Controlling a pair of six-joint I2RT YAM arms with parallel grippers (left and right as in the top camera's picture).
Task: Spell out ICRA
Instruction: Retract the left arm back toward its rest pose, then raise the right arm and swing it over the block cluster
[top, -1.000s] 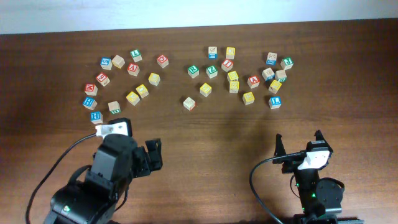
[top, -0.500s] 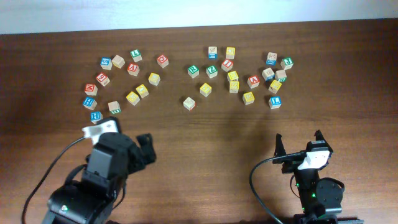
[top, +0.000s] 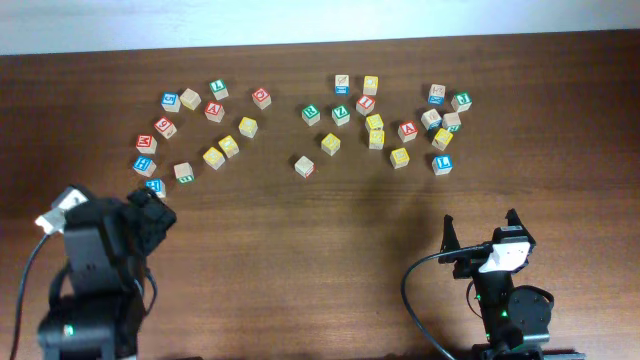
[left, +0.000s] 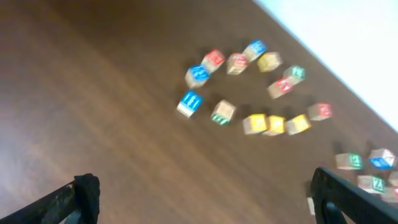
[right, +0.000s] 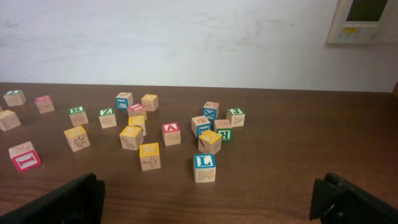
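Nearest the robot, the left claw (top: 150, 207) has swung from near the middle of the table (top: 320, 230) out to its left side, with fingers spread wide and holding nothing. The right claw (top: 480, 222) sits unmoved, likewise spread and empty. Further out, no cube has shifted: the red I cube (right: 25, 160) stands alone at the near left of the right wrist view, the red A cube (right: 171, 132) and green R cube (right: 224, 134) sit deeper in the right-hand cluster, and I cannot pick out a C, so 0 of 4 letters are placed and the left arm seems only to be lining up on the left-hand group.
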